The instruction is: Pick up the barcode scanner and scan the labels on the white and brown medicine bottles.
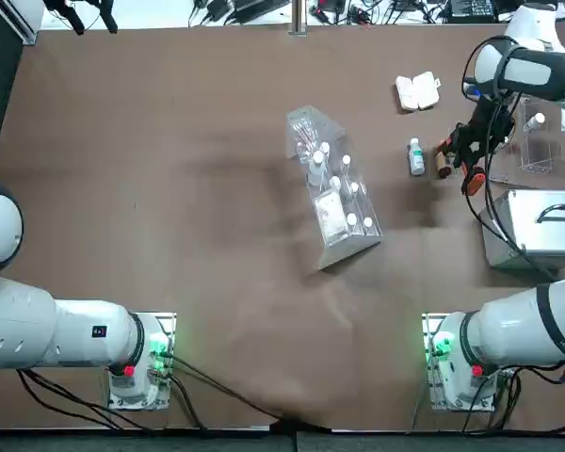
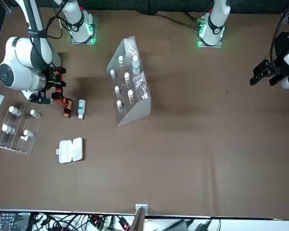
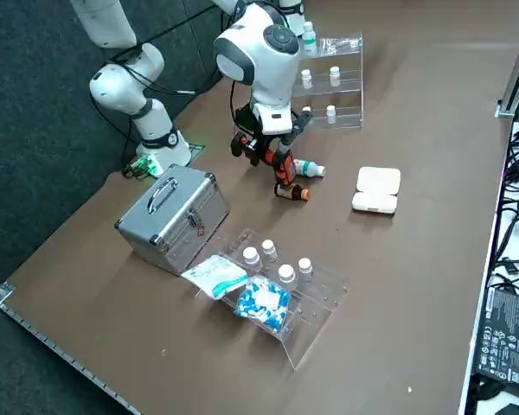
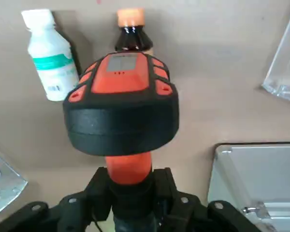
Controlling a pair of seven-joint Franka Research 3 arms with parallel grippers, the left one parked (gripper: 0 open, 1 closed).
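Observation:
My right gripper (image 4: 130,195) is shut on the orange handle of the barcode scanner (image 4: 121,104), a black gun-shaped device with an orange top. The scanner (image 1: 471,162) hangs just above the table, its head over the two small bottles. The white bottle (image 4: 49,55) with a bluish-green label and the amber-brown bottle (image 4: 130,36) with an orange cap lie side by side on the table. From overhead the white bottle (image 1: 415,156) lies left of the brown bottle (image 1: 443,162), and the gripper (image 1: 478,139) is just right of both. The scanner (image 3: 272,157) also shows in the side view.
A silver metal case (image 1: 537,226) sits close to the gripper on the robot's side. A clear rack of white-capped vials (image 1: 337,188) lies mid-table, another rack (image 1: 541,141) at the far right. A white pill box (image 1: 417,91) rests beyond the bottles.

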